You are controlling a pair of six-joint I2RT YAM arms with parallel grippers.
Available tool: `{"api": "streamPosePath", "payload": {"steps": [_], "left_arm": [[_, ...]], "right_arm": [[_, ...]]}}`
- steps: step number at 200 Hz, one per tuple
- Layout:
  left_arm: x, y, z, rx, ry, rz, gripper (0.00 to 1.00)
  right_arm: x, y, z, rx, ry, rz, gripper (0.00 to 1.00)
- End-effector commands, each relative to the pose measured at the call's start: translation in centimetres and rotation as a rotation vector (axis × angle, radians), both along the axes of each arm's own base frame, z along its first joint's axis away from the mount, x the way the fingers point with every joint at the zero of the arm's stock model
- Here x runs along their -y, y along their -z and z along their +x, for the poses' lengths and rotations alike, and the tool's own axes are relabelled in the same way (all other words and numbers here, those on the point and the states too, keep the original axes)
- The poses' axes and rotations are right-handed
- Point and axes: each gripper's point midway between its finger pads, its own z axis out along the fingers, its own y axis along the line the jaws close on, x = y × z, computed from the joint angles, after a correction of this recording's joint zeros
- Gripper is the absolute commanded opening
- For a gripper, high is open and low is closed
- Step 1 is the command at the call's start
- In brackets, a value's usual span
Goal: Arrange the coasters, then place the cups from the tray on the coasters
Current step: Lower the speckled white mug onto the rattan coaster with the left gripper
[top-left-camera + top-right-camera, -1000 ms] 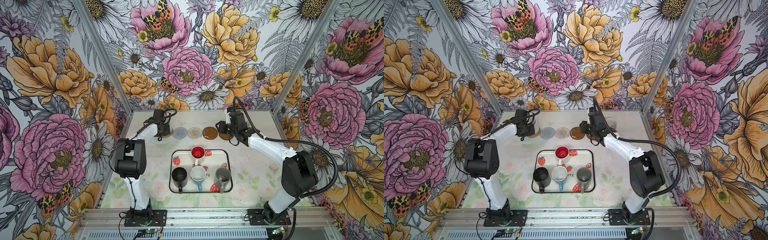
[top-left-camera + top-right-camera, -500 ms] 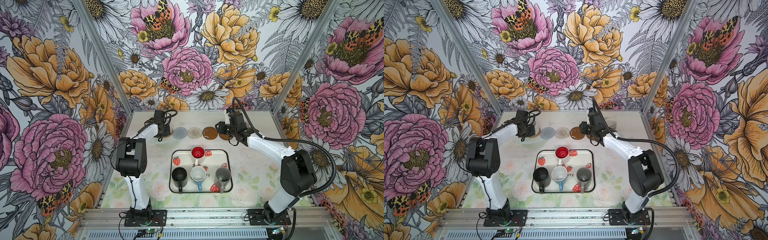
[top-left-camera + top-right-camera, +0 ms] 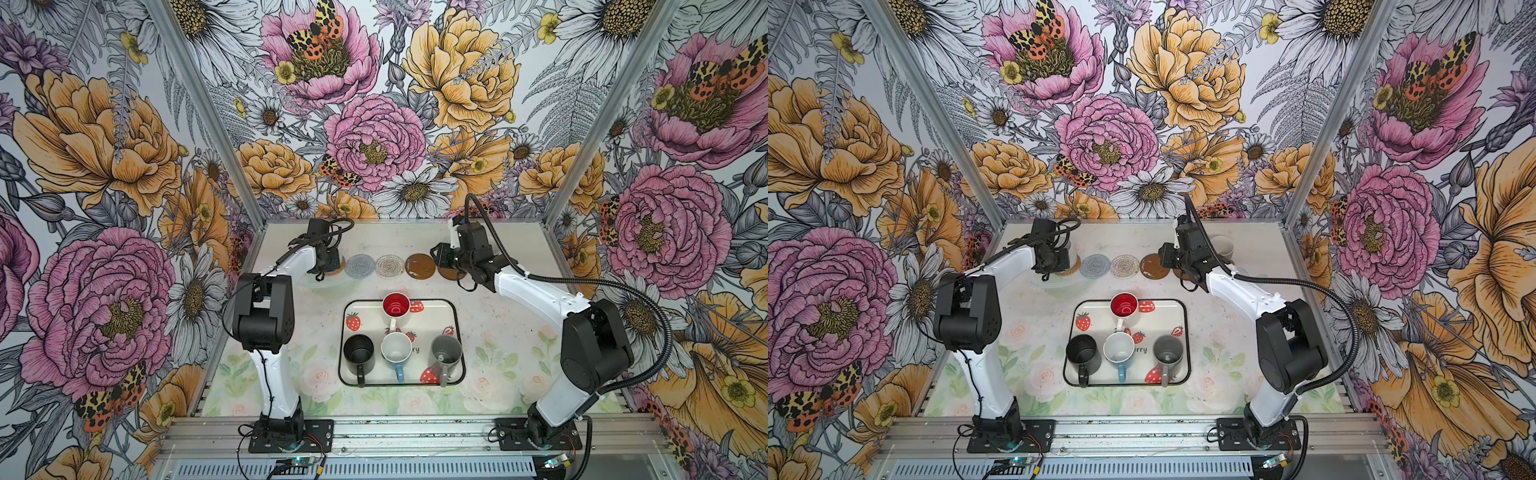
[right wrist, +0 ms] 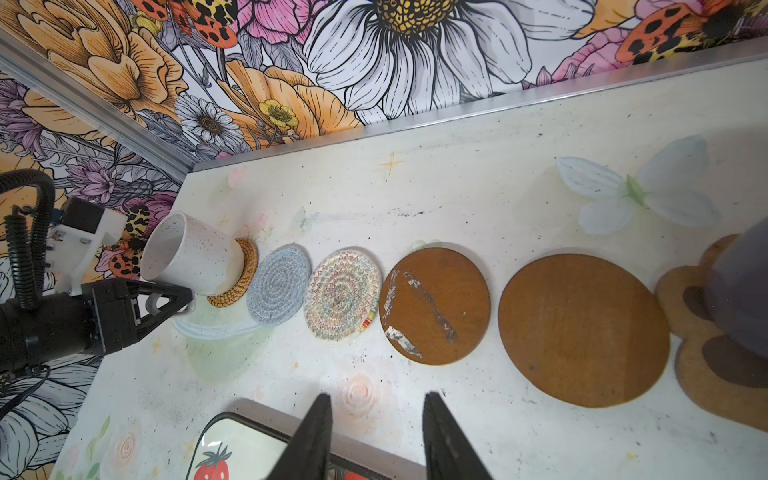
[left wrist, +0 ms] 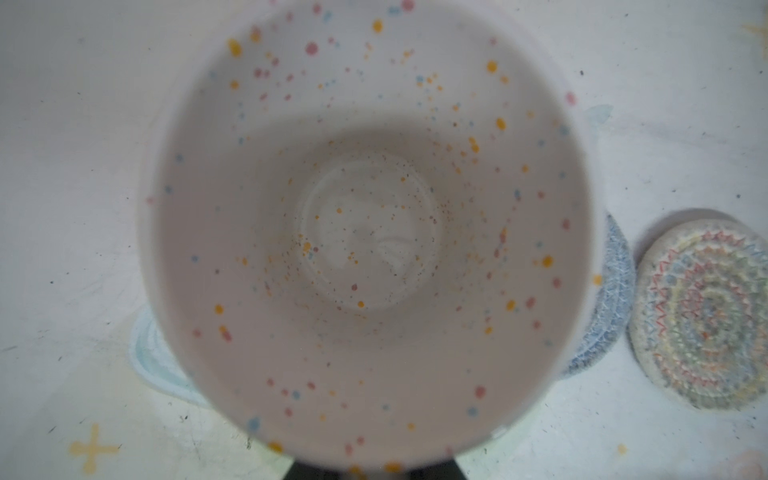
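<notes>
My left gripper is shut on the handle of the white speckled cup, which stands on the rattan coaster. The cup's inside fills the left wrist view. Beside it lie the blue-grey coaster, the beaded coaster and two brown discs. The lavender cup stands on the paw coaster. My right gripper hangs open and empty between the discs and the tray. The tray holds the red-inside, black, light blue and grey cups.
The coaster row runs along the far part of the table near the back wall. The enclosure's side walls stand close on the left and right. Both arm bases are bolted to the front rail.
</notes>
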Motion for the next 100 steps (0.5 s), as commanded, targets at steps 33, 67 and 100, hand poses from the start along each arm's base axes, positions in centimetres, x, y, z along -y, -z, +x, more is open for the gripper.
{"api": "streamPosePath", "payload": {"steps": [33,67,100], "left_arm": [[-0.72,-2.93,2.11,0.104,-0.018,0.008,0.11],[-0.6,-2.82,2.03,0.099,-0.015,0.007,0.18],[-0.58,-2.62,1.89,0.092,-0.016,0.008,0.32]], "right_arm": [[-0.27,-1.09,0.66,0.018,-0.002,0.026,0.39],[-0.29,-1.07,0.62,0.017,-0.003,0.027,0.39],[-0.3,-1.09,0.58,0.018,-0.004,0.026,0.39]]}}
